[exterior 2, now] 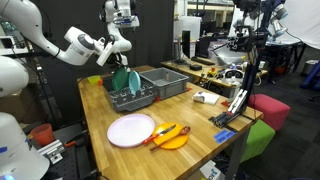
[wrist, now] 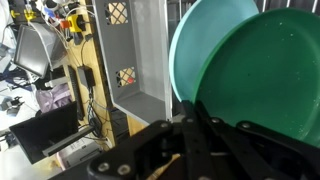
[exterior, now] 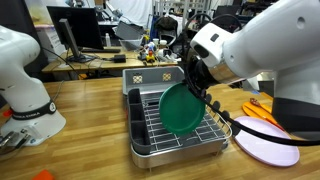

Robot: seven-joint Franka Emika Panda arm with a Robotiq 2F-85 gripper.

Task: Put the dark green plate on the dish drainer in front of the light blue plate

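**A:** What sits closest to the lens?

**B:** The white Panda arm (exterior: 275, 50). In an exterior view it bulks in from the side, above the wooden bench (exterior: 80, 130).

**A:** And on the bench?

**B:** The dish drainer (exterior: 150, 120), a chrome wire grid in a grey tray. A grey bin (exterior 2: 165, 82) stands just beside it. A pale lavender plate (exterior: 265, 142) lies flat near the drainer, with a smaller orange plate (exterior 2: 172, 138) next to it.

**A:** Where is the dark green plate?

**B:** The dark green plate (exterior: 180, 108) is over the drainer, on edge and tilted, with its lower rim above the wires. In the wrist view it overlaps the light blue plate (wrist: 195, 45) and is the nearer of the two. They stand close together, face to face. I cannot tell whether they touch.

**A:** And the fingers?

**B:** The black fingers (wrist: 205, 135) are clamped on the green plate's rim. In an exterior view they grip its upper edge on the arm's side. The rest of the disc hangs below them over the rack.
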